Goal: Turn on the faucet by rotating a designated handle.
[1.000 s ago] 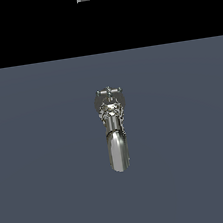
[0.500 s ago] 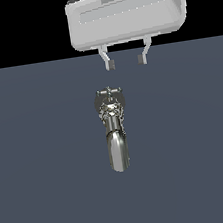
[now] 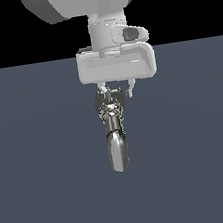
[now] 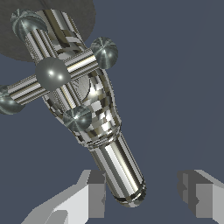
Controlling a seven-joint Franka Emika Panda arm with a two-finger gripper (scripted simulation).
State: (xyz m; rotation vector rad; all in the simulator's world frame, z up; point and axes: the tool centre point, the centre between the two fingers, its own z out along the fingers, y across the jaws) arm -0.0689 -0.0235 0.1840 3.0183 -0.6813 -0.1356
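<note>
The white blocky fingers are staying wide apart above the shiny, bumpy faucet and its cross-shaped handle.

- Arm: large white link enters from the top of the exterior view, ending in a vertical wrist section pointed downward.
- Gripper: broad white body set level below the wrist; two short fingers project down from its underside.
- Fingers: the wrist view shows both grey-white fingertips with a clear gap between them; jaws parted, nothing clamped.
- Contact at the fingertips cannot be confirmed from either view.
</note>
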